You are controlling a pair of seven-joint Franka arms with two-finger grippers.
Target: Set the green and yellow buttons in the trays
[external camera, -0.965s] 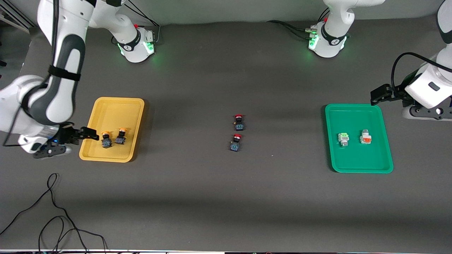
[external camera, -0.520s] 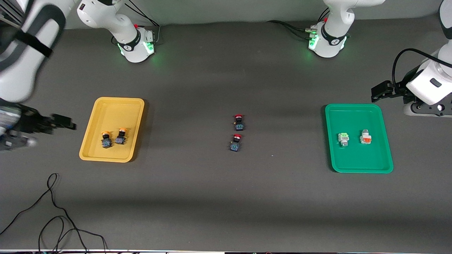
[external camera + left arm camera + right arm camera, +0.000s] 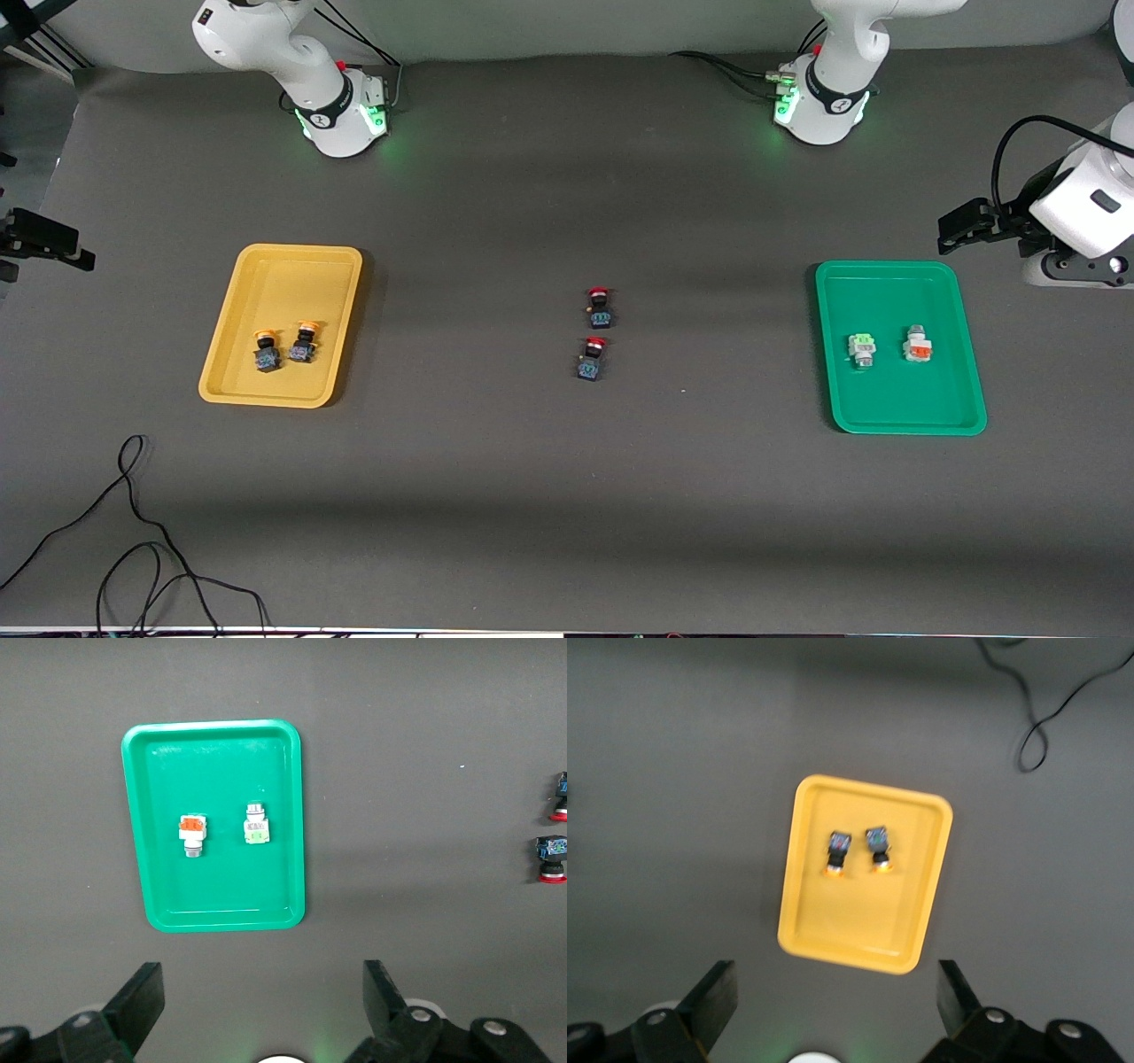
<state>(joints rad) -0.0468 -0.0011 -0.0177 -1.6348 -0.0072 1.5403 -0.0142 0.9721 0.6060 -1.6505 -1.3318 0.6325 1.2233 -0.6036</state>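
Note:
The yellow tray (image 3: 283, 270) lies toward the right arm's end of the table and holds two orange-yellow capped buttons (image 3: 266, 351) (image 3: 304, 343) side by side. The green tray (image 3: 886, 283) lies toward the left arm's end. In it are a green-ended button (image 3: 862, 348) and an orange-red-ended button (image 3: 918, 346). My left gripper (image 3: 957, 223) hangs open and empty over the bare table by the green tray's corner (image 3: 221, 904). My right gripper (image 3: 55, 245) is open and empty, high over the table's end, looking down on the yellow tray (image 3: 859, 930).
Two red-capped dark buttons (image 3: 600, 307) (image 3: 592, 358) stand mid-table, one nearer the front camera than the other. A black cable (image 3: 133, 532) loops on the table nearer the front camera than the yellow tray. The arm bases (image 3: 341, 111) (image 3: 819, 106) stand along the table's edge.
My right arm has lifted and swung away from the yellow tray's edge toward the table's end. My left gripper has stayed nearly still by the green tray. The buttons have not moved.

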